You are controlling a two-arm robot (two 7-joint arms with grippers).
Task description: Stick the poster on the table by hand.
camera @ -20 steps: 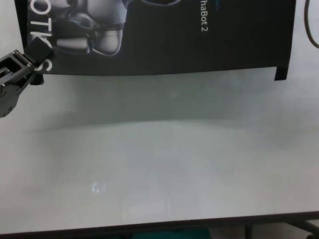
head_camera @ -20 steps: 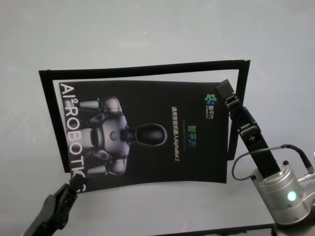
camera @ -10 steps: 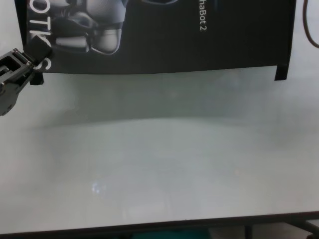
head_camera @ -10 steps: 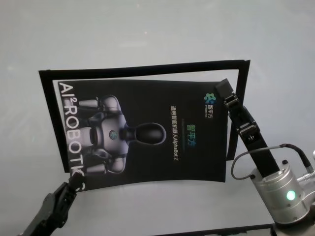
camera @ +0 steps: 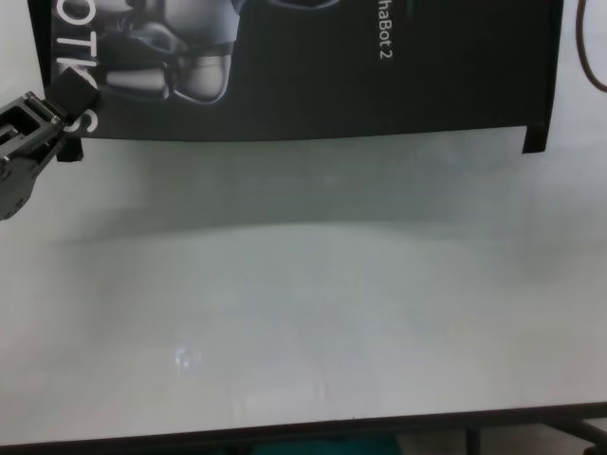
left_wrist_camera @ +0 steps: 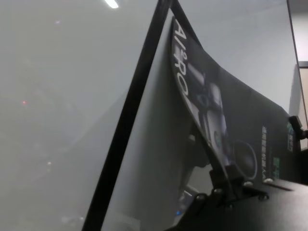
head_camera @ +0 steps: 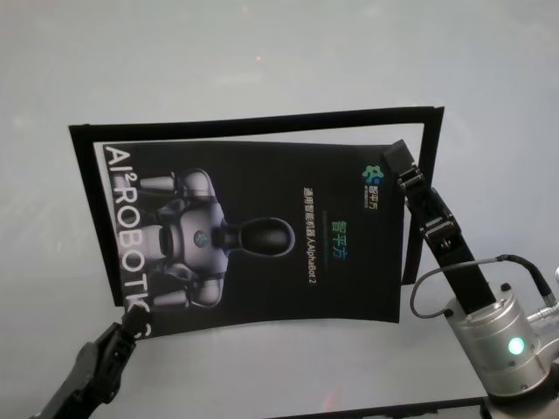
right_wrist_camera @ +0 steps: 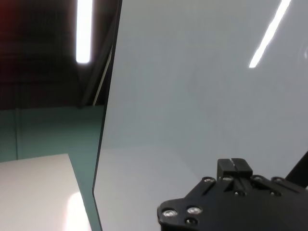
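Observation:
The poster (head_camera: 262, 236), glossy black with a silver robot figure and white letters, hangs bowed a little above the white table (head_camera: 262, 52) and throws a shadow on it. My left gripper (head_camera: 133, 323) is shut on the poster's near left corner; it also shows in the chest view (camera: 64, 121) and the left wrist view (left_wrist_camera: 231, 177). My right gripper (head_camera: 398, 159) is shut, with its black tip at the poster's far right corner. The right wrist view (right_wrist_camera: 234, 166) shows the shut tip but no poster, so I cannot tell if it pinches the sheet.
A thin black strip outline (head_camera: 253, 119) lies on the table around the poster's far, left and right sides; it also shows in the left wrist view (left_wrist_camera: 125, 125). The table's near edge (camera: 303, 436) runs below a wide bare stretch.
The poster's left part has flexed very slightly. Both grippers stay where they were.

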